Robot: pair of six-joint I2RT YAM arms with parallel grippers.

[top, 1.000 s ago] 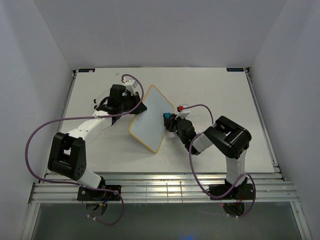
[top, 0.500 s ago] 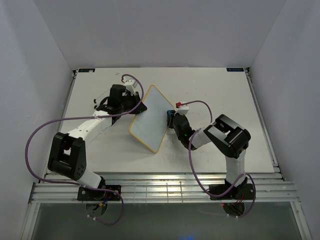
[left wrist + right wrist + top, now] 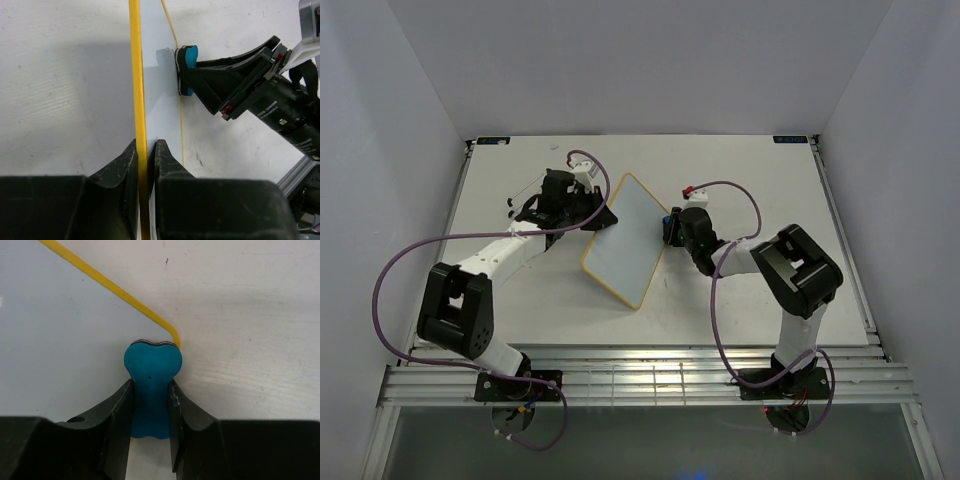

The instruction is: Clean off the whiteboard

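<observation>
The whiteboard (image 3: 625,240) has a yellow frame and a plain white face with no writing showing. It stands tilted on the table. My left gripper (image 3: 601,212) is shut on its upper left frame edge (image 3: 138,100). My right gripper (image 3: 669,226) is shut on a blue bone-shaped eraser (image 3: 151,375). The eraser's pad presses against the board's right corner (image 3: 172,335). In the left wrist view the eraser (image 3: 188,59) sits at the board's far edge.
The white table (image 3: 760,190) spreads round the board. Purple cables loop from both arms. A metal rail runs along the near edge (image 3: 640,375). White walls stand close on three sides.
My right gripper has slid the eraser up and to the right along the board's right edge to its corner. The board has shifted slightly. The left gripper keeps its hold.
</observation>
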